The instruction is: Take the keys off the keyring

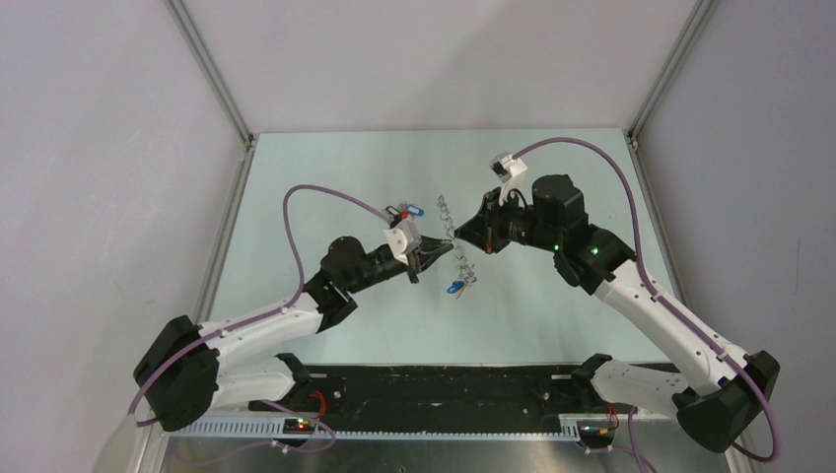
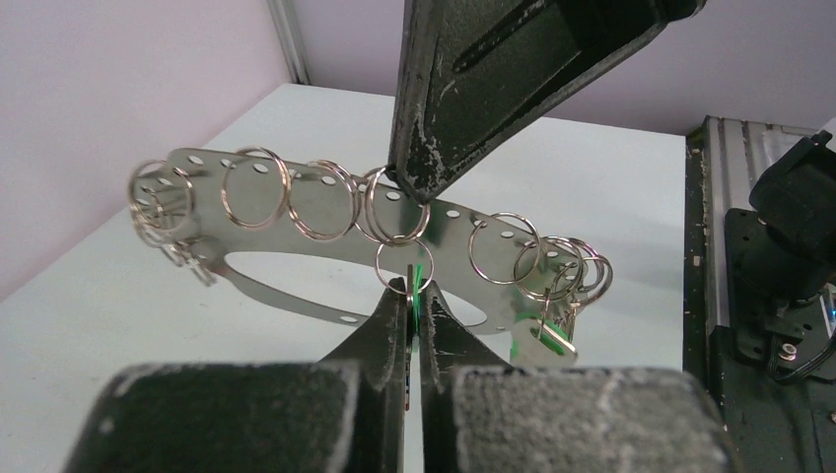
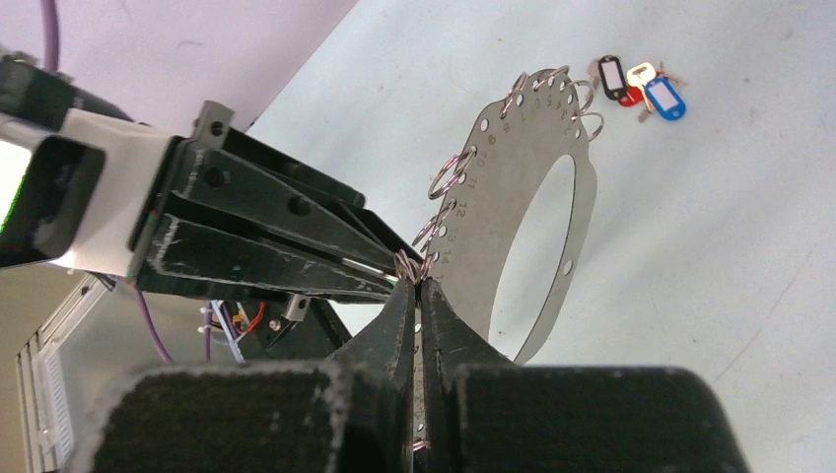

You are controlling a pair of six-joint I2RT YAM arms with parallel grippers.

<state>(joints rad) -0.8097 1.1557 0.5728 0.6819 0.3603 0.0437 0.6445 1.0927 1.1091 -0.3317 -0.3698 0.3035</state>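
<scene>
The keyring is a flat grey metal hoop with punched holes and small silvery rings, held up off the table between both arms. My right gripper is shut on the rim of the keyring. In the left wrist view, my left gripper is shut on a green-headed key that hangs from a small ring on the keyring. The right gripper's fingers come down onto the rim just above it. Another green-headed key dangles at the hoop's right end.
A loose cluster of keys with black, yellow, red and blue heads lies on the pale table beyond the hoop. A blue-headed key shows just below the hoop in the top view. Grey walls stand round the table.
</scene>
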